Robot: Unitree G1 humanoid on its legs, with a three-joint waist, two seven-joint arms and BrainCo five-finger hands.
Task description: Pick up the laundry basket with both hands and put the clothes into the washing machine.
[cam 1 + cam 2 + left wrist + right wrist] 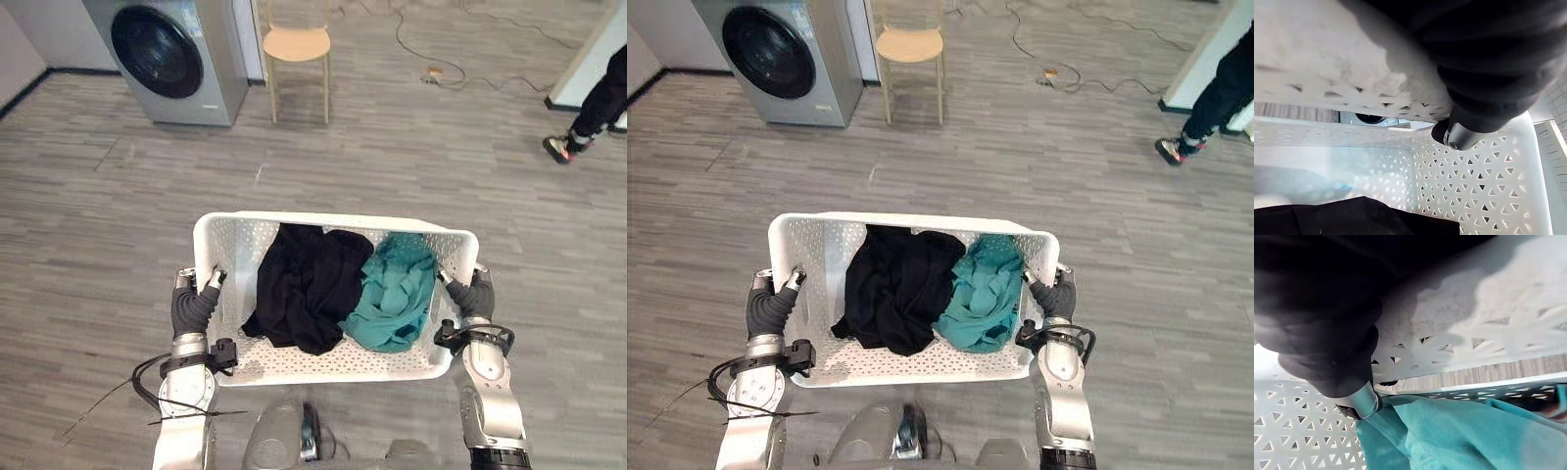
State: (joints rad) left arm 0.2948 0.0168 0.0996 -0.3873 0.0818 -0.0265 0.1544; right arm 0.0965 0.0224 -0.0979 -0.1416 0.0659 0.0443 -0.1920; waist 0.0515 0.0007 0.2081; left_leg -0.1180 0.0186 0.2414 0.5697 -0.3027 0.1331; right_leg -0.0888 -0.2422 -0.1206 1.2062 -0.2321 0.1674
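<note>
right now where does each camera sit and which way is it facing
Left eye view: on the head, looking down at the laundry basket gripped by left hand and right hand, washing machine beyond; both forearms show.
Right eye view: beside it, same scene, same arms.
Left wrist view: on the left wrist, looking past the hand's dark cover into the basket at the black garment.
Right wrist view: on the right wrist, past its cover at the teal garment.
Shared: every view shows the basket.

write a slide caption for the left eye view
Robot's left hand and right hand grip a white laundry basket holding a black garment and a teal garment, washing machine ahead.
</note>
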